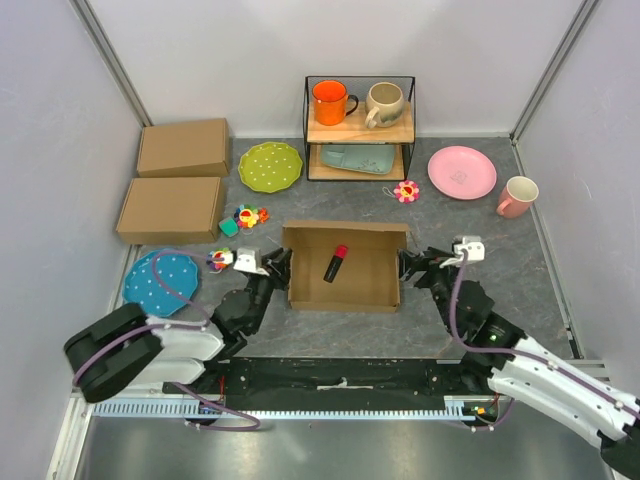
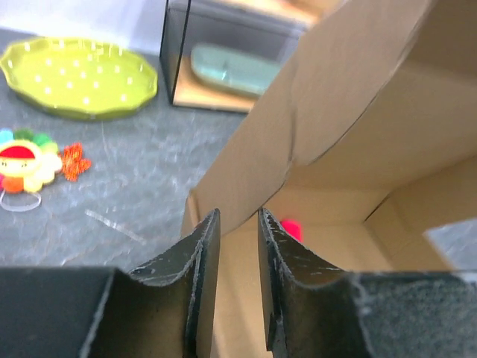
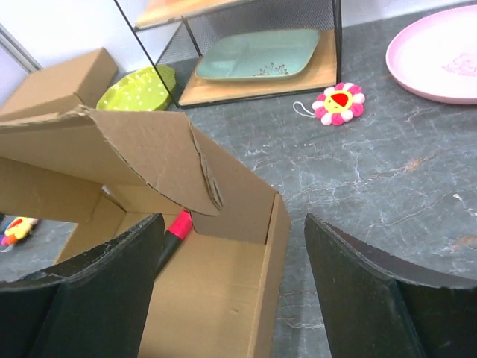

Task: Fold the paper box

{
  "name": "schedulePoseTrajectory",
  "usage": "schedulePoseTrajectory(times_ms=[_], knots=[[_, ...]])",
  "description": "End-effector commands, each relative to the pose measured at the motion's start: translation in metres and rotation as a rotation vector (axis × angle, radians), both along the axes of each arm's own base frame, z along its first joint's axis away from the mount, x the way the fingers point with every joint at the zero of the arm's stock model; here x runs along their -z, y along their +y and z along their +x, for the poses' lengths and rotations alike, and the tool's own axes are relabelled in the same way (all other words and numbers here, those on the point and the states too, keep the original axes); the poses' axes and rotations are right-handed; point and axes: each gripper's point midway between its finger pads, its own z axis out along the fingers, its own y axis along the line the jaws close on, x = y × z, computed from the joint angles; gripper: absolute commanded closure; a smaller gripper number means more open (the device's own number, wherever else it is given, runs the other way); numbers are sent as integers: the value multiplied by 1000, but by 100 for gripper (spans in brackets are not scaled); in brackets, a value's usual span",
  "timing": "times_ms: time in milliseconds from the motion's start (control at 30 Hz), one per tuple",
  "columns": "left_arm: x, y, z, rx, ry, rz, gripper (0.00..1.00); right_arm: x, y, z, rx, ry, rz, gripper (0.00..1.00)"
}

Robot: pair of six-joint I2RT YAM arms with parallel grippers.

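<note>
Two sets of jaws flank one box [image 1: 365, 282] | left jaws: parted narrowly at its left wall, cannot tell whether pinching it | box: middle of the counter [image 1: 330, 335], open-topped, lid flap up at the far side, red marker [image 1: 335, 263] inside | right jaws: spread wide, straddling its right wall

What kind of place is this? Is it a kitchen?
Probably a robot test booth, not a kitchen. Plain white walls enclose a grey table, the left arm and right arm are bolted at its near edge, and an orange mug and pink plate sit like props.
</note>
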Motion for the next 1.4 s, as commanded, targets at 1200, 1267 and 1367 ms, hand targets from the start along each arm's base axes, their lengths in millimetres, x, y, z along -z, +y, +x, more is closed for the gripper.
schedulePoseTrajectory(times_ms=[1200,1267,1367], knots=[[-63,-9,-14,-4,338,-99,69,12,84,6,-245,316,-91,25],[-44,-11,-19,13,378,-98,69,41,76,-6,-251,369,-114,25],[-20,-10,-28,31,434,-88,69,59,69,-18,-266,407,-122,25]])
